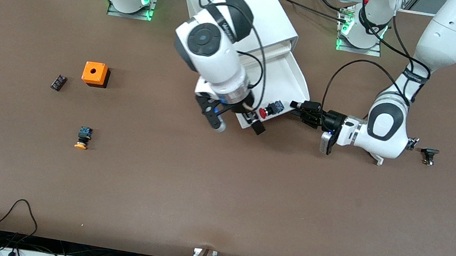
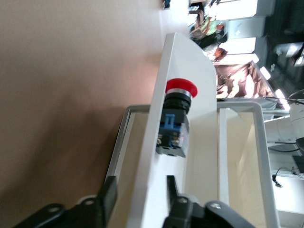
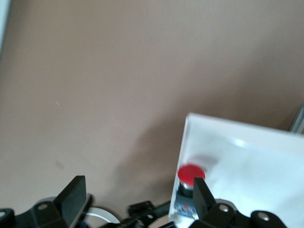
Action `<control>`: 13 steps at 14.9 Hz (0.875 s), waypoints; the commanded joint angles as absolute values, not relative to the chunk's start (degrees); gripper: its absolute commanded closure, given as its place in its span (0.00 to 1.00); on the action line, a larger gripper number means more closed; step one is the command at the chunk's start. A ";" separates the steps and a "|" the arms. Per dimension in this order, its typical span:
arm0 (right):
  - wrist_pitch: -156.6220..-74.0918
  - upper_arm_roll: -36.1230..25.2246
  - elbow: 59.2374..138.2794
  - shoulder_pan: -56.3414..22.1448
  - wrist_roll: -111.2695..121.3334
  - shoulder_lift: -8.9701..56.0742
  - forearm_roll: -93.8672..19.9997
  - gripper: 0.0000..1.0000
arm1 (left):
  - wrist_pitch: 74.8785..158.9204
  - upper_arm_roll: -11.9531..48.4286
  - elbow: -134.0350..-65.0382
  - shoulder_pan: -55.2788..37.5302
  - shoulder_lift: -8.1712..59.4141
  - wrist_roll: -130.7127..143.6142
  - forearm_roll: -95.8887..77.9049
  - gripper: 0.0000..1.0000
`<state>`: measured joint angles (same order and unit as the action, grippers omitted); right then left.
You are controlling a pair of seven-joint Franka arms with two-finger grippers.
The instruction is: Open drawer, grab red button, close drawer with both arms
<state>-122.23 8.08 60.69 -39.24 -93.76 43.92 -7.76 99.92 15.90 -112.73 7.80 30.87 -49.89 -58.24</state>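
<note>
The white drawer (image 1: 288,74) is pulled out of the white cabinet (image 1: 269,14) toward the front camera. The button (image 1: 269,110), with a red cap and a blue end, lies on its side in the drawer near the middle of the front edge. My right gripper (image 1: 237,125) is open over the drawer's front edge; in the right wrist view the button (image 3: 191,175) sits by one of its fingers (image 3: 202,197). My left gripper (image 1: 297,110) is open beside the drawer's side wall, close to the button (image 2: 176,118), and its jaws straddle the wall (image 2: 142,180).
An orange box with a hole (image 1: 95,73), a yellow-orange-capped button (image 1: 83,138) and a small black part (image 1: 58,82) lie toward the right arm's end. Another small black part (image 1: 429,154) lies toward the left arm's end. Cables hang along the table's near edge.
</note>
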 commanded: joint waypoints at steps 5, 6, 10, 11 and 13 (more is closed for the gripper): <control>-122.96 7.56 58.80 -45.96 -98.43 48.69 -6.42 0.00 | 80.61 15.91 -91.35 9.84 28.56 -20.24 -35.18 0.00; -122.87 7.56 58.89 -46.49 -99.22 49.21 -5.81 0.00 | 78.68 15.91 -88.97 10.28 28.56 -17.78 -32.63 0.00; -122.52 7.56 60.37 -47.46 -100.11 50.10 -4.31 0.03 | 73.49 16.08 -79.21 10.63 28.39 -8.81 -21.03 0.00; -122.61 7.65 60.73 -47.46 -100.11 50.10 -4.31 0.12 | 73.39 16.43 -78.06 10.37 27.78 -6.96 -18.66 0.00; -122.61 7.56 60.73 -47.46 -100.02 50.27 -4.31 0.37 | 73.74 16.96 -77.52 9.67 25.41 -2.92 -13.04 0.00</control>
